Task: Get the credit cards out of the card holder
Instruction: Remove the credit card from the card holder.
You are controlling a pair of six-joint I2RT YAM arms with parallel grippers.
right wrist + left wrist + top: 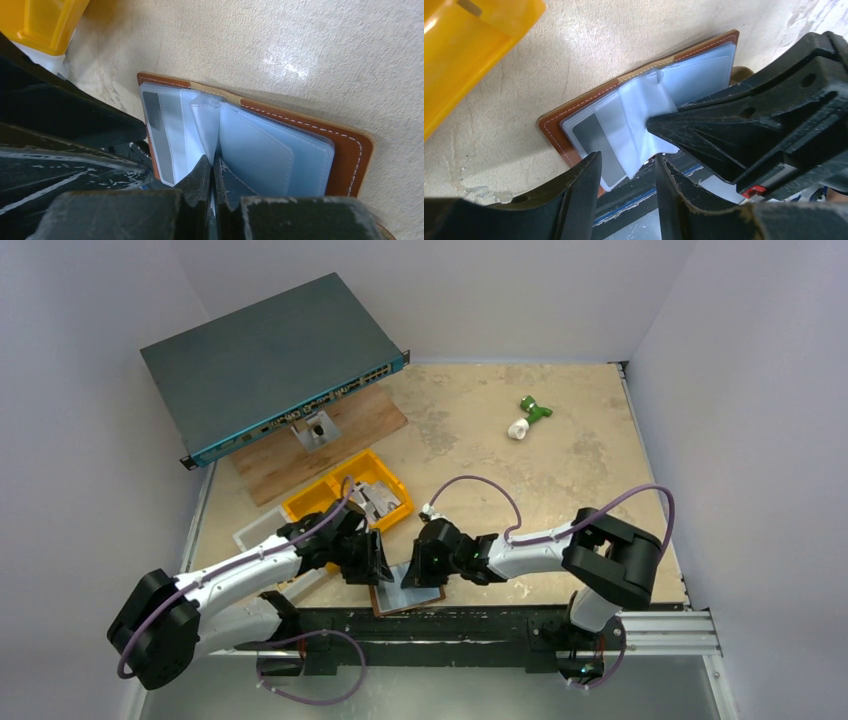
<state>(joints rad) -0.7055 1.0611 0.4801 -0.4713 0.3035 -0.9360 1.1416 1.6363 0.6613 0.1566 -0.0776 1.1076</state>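
Note:
The card holder is a brown wallet lying open at the table's near edge, its clear sleeve pages facing up. In the left wrist view a grey credit card sits inside the left sleeve of the card holder. The right wrist view shows the same credit card there, and pale blue sleeves cover the right half. My right gripper is shut on one sleeve page, lifted up from the spine. My left gripper hangs open over the wallet's left end, with the sleeve's corner just beyond its fingertips and nothing held.
A yellow bin with metal pieces stands just behind the left gripper. A clear flat tray lies to its left. A network switch rests on a wooden board at the back left. A green and white object lies far right.

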